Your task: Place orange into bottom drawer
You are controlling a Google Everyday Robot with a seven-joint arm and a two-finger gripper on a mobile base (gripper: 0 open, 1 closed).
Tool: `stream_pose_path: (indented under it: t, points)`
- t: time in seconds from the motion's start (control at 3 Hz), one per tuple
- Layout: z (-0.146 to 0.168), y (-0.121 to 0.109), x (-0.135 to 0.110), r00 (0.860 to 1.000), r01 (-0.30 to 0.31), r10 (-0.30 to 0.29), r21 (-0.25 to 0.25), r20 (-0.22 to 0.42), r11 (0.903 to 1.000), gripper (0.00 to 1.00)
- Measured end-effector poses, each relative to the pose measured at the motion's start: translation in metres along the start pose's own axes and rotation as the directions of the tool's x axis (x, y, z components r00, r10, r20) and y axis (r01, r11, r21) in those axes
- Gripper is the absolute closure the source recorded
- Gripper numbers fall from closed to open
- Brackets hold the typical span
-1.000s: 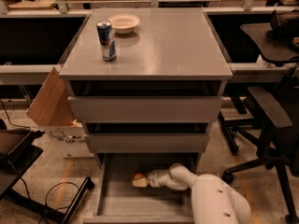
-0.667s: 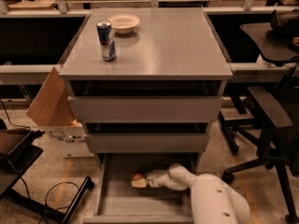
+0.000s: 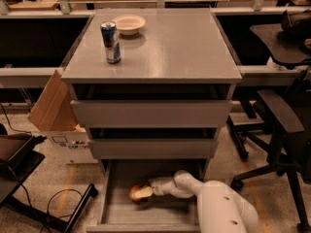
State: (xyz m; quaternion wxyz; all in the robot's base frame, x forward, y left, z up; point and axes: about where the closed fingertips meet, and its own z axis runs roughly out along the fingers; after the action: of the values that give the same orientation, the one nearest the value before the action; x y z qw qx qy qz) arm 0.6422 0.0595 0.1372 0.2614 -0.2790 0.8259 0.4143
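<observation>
Camera view: tool (image 3: 143,193) sits low inside bottom drawer (image 3: 121,213), open at orange (image 3: 133,194). Now released, the round fruit may roll along the flat floor or catch on the fingers.

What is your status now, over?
Status: end effector low inside the open bottom drawer, at the orange. Orange on the drawer floor. On the cabinet top, can and bowl, not in the way.

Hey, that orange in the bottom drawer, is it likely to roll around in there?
Probably a little: the orange is round and the bottom drawer floor looks flat and smooth, though its low walls should contain it. The pincer sits against it inside the drawer; a nudge on withdrawal could set it rolling.
</observation>
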Motion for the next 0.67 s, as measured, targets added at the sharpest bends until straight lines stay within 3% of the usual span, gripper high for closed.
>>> stream_pose_path:
  t: [0.67]
  points:
    - [-0.009, 0.013, 0.005, 1.000, 0.014, -0.014, -0.011, -0.011, 0.9998, 0.00]
